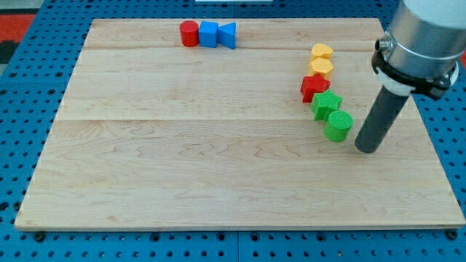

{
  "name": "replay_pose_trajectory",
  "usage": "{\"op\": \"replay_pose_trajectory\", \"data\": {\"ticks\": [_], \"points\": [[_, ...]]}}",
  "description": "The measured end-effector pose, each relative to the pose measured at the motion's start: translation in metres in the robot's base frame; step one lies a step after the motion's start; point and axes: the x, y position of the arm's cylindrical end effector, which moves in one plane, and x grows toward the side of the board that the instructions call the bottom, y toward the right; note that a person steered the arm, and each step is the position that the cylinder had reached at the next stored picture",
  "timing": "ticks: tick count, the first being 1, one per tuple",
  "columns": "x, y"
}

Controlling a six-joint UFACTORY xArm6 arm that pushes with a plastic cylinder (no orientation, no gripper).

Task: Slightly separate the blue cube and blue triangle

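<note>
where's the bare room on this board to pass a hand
Bare: everything left of and below the right-hand column. Crowded: top edge, red cylinder, blue cube, blue triangle touching; right column from yellow block to green cylinder, my tip beside it.

grey cylindrical arm housing (426, 33), black collar ring beneath, straight dark rod, my tip (368, 149) blunt

A pale wooden board (218, 145), made of planks with seams running across the view, fills most of the scene under even, soft light. All around the board lies a blue pegboard surface (29, 102) dotted with regular holes, showing past the board's left, right and bottom edges. Beyond the board's top left corner sits a strip of red (18, 18), too cropped to identify.
</note>
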Motion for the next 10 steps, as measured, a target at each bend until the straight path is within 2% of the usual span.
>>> {"op": "replay_pose_trajectory", "data": {"ticks": [2, 3, 4, 5, 6, 7, 8, 10], "points": [[-0.004, -0.026], [0.017, -0.049], [-0.042, -0.154], [-0.113, -0.202], [-0.165, -0.282], [-0.225, -0.323], [-0.264, -0.349], [-0.263, -0.24]]}}
